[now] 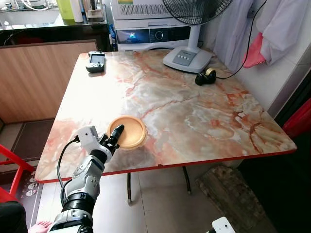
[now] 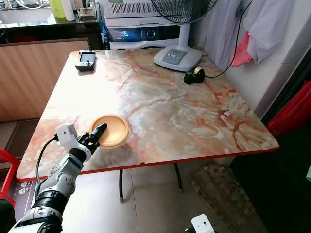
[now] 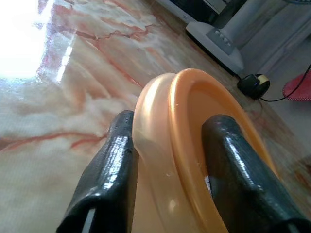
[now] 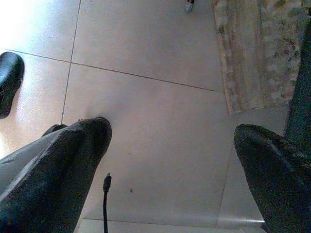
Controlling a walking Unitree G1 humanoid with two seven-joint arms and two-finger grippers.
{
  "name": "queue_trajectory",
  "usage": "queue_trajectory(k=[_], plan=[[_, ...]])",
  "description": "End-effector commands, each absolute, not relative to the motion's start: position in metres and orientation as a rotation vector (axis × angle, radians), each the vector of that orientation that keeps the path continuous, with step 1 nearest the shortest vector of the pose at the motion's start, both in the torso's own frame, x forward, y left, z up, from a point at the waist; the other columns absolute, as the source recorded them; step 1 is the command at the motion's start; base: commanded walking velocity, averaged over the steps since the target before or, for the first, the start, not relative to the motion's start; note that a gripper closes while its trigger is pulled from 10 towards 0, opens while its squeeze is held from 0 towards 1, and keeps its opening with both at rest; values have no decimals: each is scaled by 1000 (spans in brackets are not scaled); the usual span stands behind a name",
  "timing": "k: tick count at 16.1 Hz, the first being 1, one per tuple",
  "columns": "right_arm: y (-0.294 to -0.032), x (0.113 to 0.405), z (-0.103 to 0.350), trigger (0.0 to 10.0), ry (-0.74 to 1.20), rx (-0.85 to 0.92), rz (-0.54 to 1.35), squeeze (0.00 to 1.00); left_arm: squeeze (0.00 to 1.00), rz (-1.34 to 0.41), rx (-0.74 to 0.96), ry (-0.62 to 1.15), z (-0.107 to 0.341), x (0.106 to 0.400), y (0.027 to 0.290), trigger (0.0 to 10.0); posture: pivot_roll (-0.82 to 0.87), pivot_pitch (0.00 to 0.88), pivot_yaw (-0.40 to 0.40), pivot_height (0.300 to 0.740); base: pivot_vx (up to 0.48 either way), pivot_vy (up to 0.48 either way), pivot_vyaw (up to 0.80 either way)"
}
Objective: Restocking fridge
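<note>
An orange round plate (image 1: 129,131) is held just above the marble table (image 1: 194,111) near its front left edge. My left gripper (image 1: 116,133) reaches it from the front left and is shut on the plate's rim. In the left wrist view one black finger (image 3: 109,170) presses outside the plate (image 3: 194,126) rim and the other finger (image 3: 238,165) sits inside it. My right gripper (image 4: 170,160) hangs low beside the table, open, with only tiled floor (image 4: 146,97) between its fingers.
A white fan base (image 1: 187,57) and a black tape roll (image 1: 206,76) stand at the table's far right. A handheld controller (image 1: 95,61) lies at the far left corner. A washing machine (image 1: 150,35) stands behind. A mat (image 1: 233,194) lies on the floor under the table's right.
</note>
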State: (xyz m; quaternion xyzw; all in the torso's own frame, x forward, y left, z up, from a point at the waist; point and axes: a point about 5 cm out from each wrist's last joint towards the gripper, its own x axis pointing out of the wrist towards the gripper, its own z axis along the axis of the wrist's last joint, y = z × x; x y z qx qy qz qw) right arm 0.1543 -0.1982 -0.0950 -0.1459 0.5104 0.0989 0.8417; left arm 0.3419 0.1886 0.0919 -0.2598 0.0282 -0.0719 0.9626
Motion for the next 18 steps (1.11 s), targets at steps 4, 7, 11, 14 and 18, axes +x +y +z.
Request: queue_trajectory(k=[4,7,11,14,18], plan=[[-200,156,-94,10000,1079,-313,194,0,0,-157,-522,19,100,338,184,0,-57,0,-47,740,0,0,0],[-200,156,-94,10000,1075,-307,189,0,0,-159,-542,-51,116,336,182,0,-50,0,-46,740,0,0,0],[-199,155,-95,10000,1073,-292,179,0,0,-137,-530,-103,128,327,182,0,-54,0,-29,740,0,0,0],[-199,153,-96,10000,1074,-272,161,0,0,-85,-513,-143,137,317,186,980,-50,0,-12,740,0,0,0],[-196,149,-97,10000,1069,-222,127,0,0,55,-289,-165,144,308,210,10000,-41,0,12,740,0,0,0]])
